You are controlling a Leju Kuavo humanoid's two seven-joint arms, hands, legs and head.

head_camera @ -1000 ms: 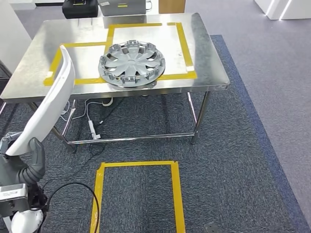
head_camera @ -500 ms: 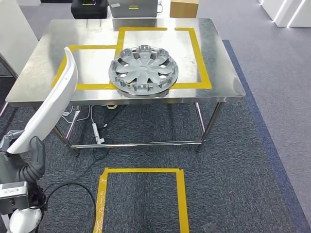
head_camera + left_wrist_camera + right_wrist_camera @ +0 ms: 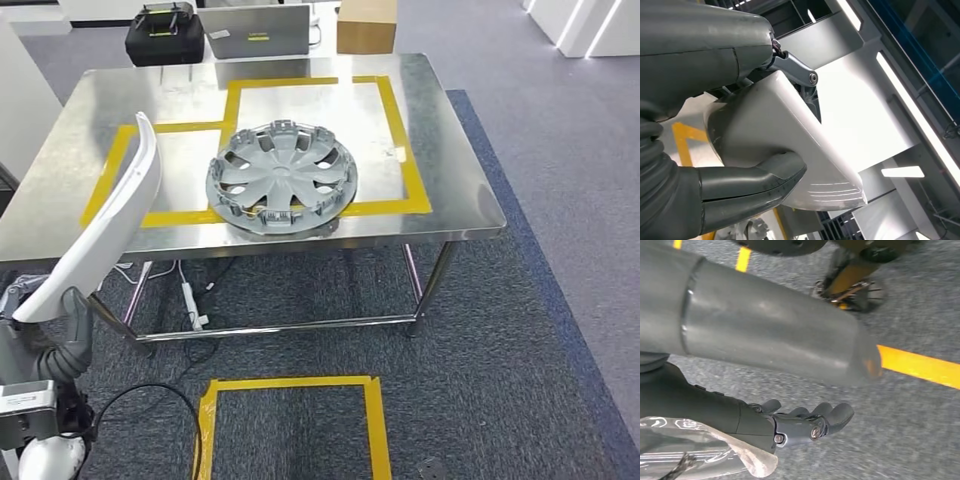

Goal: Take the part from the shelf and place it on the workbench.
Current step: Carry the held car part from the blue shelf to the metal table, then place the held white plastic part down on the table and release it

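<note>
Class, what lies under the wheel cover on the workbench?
The wheel cover rests on the steel workbench, overlapping yellow tape. What's beneath its centre is covered.

A grey plastic wheel cover (image 3: 281, 178) lies on yellow tape lines (image 3: 392, 120); beyond it, a black case (image 3: 164, 38) and a brown cardboard box (image 3: 366, 25).

A grey wheel cover (image 3: 281, 178) lay mid-bench (image 3: 60, 190), straddling the yellow tape (image 3: 226, 112). Bare steel lay open to its left and right. Behind it a black case (image 3: 164, 38), a laptop (image 3: 256, 32) and a cardboard box (image 3: 367, 24) stood beyond the far edge.
</note>
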